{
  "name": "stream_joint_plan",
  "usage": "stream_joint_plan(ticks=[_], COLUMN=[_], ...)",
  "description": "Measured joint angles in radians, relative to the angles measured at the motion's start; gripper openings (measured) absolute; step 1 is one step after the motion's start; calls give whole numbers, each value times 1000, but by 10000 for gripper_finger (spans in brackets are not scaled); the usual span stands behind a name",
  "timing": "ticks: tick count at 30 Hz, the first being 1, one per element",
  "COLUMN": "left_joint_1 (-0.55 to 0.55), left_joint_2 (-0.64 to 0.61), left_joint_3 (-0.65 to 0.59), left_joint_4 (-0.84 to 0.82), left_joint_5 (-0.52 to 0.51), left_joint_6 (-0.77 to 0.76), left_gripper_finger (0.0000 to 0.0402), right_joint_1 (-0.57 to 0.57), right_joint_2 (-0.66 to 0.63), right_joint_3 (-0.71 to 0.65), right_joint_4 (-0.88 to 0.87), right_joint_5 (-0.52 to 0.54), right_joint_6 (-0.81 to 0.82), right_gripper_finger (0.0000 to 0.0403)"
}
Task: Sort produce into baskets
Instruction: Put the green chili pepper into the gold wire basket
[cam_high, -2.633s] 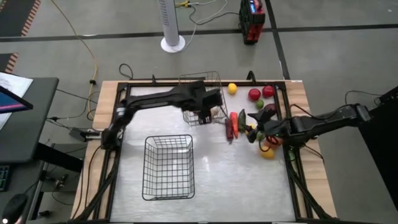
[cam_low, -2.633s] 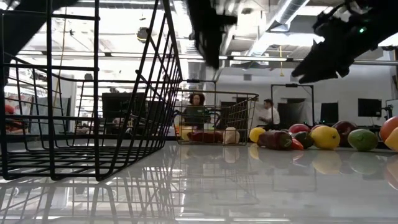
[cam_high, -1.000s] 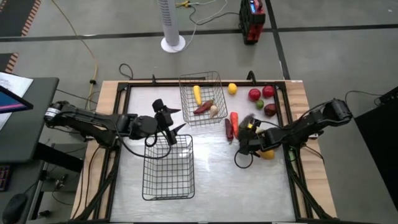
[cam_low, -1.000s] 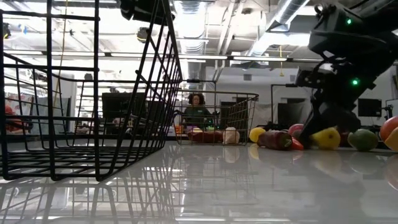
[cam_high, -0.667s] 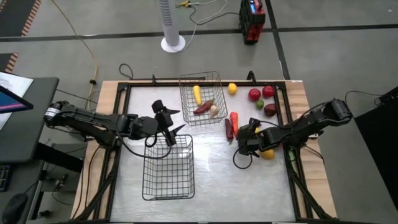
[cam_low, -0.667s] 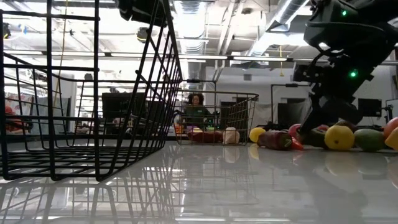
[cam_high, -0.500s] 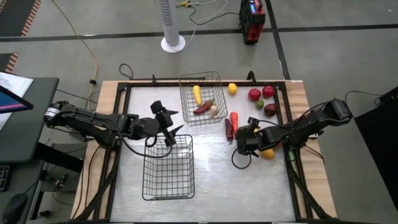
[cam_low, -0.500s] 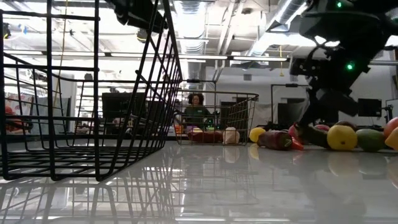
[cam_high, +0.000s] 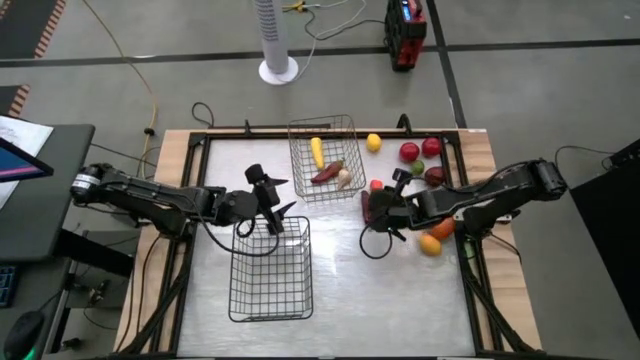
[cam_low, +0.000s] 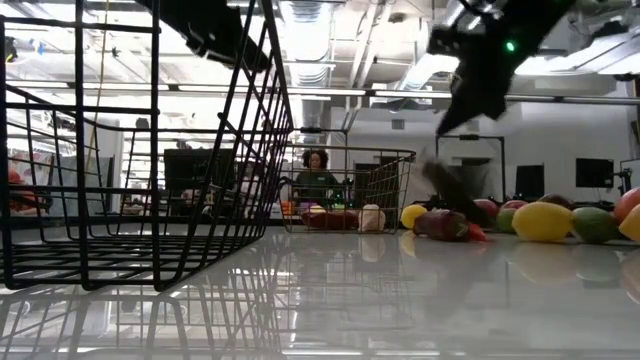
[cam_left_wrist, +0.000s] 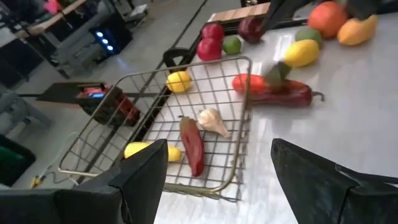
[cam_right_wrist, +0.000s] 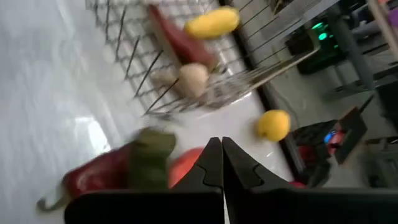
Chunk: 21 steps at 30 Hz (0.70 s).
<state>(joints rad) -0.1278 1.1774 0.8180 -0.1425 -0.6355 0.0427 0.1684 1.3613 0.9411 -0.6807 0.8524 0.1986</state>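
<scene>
**Right gripper closed and empty beside the far basket; left gripper wide open at the near basket**

Landmark: far wire basket, at the table's back edge. Inside it: a long yellow piece, a red pepper and a garlic bulb. The left wrist view shows the same three lying on its mesh floor.

Near wire basket sits in front of the far basket, toward the left arm's side. Nothing visible in it.

Left gripper: fingers spread wide, nothing between them; hangs over the near basket's back rim, just in front of the far basket's left corner.

Right gripper: fingers pressed together, nothing held. It sits just right of the far basket's front corner, over a dark red pepper that lies on the table beside the basket.

Loose produce, all right of the far basket:
- small lemon, just beside the basket's back right corner
- two red apples, further right
- lime and a dark red piece, just in front of the apples
- orange and a yellow-orange piece, nearer the front, below the right arm.
</scene>
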Motion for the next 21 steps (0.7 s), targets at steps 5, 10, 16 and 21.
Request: stream_joint_plan(ticks=[5, 10, 16, 21], left_joint_1=[20, 20, 20, 20], left_joint_2=[0, 0, 0, 0], left_joint_3=[-4, -4, -4, -4], left_joint_4=[-4, -8, -47, -49], left_joint_5=[-1, 0, 1, 1], left_joint_6=[-10, -24, -49, -54], left_gripper_finger=[274, 274, 274, 274], right_joint_1=[-2, -42, -101, -94], right_joint_2=[0, -1, -1, -1], right_joint_3=[93, 141, 112, 95], right_joint_4=[-17, -18, -201, -293], right_joint_5=[54, -69, -270, -333], right_joint_6=[-79, -72, 84, 146], right_gripper_finger=[19, 43, 143, 238])
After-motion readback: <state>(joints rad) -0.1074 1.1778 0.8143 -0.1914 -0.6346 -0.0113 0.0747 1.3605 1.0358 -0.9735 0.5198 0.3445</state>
